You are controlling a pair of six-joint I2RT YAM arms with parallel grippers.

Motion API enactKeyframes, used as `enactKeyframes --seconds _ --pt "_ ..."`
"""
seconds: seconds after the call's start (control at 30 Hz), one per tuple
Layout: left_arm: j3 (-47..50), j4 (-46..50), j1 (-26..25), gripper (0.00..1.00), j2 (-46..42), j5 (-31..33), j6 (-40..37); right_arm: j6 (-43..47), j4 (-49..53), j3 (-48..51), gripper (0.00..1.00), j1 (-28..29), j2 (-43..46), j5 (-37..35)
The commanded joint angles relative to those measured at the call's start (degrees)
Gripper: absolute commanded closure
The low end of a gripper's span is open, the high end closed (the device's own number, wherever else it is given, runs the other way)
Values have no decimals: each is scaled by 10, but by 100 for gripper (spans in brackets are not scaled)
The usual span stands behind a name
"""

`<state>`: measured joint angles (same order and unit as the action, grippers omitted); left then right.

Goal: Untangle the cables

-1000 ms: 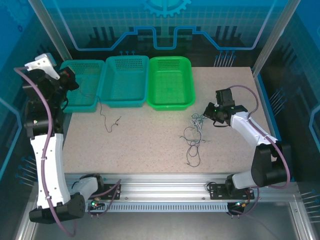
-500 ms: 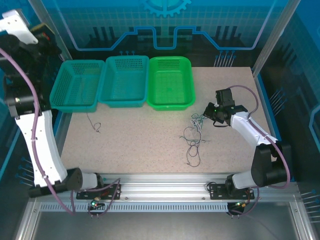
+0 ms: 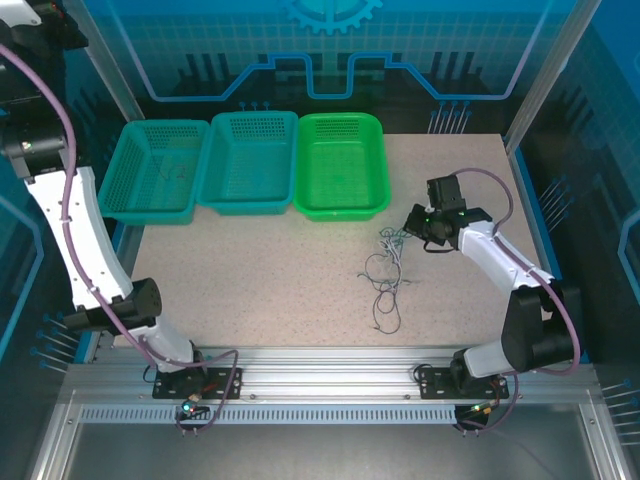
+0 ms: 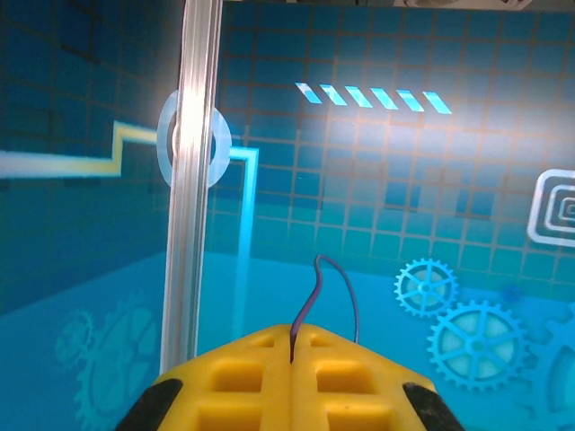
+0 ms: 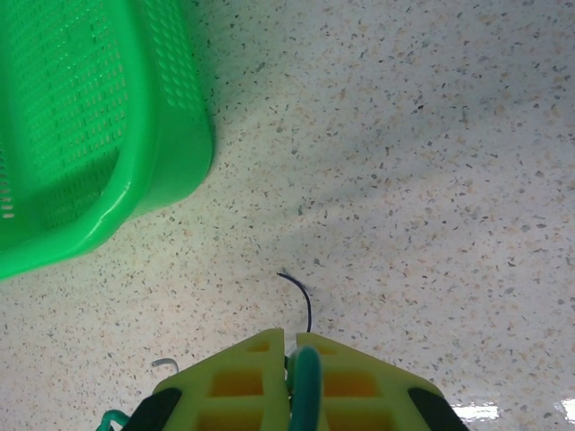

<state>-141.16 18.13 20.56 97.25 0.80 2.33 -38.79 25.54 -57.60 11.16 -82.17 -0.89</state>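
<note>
L gripper has swung high past worktop's far-left corner, jaws shut on one dark cable, lifted clear. R gripper unchanged, pinching green cable at tangle. One strand prob. separated.

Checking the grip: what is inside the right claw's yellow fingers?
A greenish cable sits pinched in the shut right claw, with a thin dark wire end curling out onto the speckled table. What else is caught is hidden by the fingers.
</note>
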Motion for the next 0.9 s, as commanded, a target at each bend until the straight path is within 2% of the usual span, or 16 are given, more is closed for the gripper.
enactKeyframes --seconds 0.0,0.13,0.37,0.5,0.6,0.63,0.77,0.8,0.87 --pt "26 -64 9 100 30 -2 -47 7 21 -18 100 12 -3 -2" --pt "115 -61 11 100 33 8 -26 8 28 -15 100 13 7 -12" --pt "348 -60 11 100 8 26 6 10 33 -11 100 13 16 -3" --pt "413 -37 11 100 34 34 8 12 34 -4 100 13 24 0" --pt "400 3 14 100 80 47 0 13 34 1 100 13 29 8" --pt "388 22 17 97 95 53 0 13 35 2 100 14 31 10" --pt "373 35 29 28 106 43 24 13 37 1 100 14 39 19" --pt "371 34 31 17 99 33 30 13 38 0 100 13 42 19" --pt "369 33 31 7 82 12 33 13 40 -4 100 14 46 20"
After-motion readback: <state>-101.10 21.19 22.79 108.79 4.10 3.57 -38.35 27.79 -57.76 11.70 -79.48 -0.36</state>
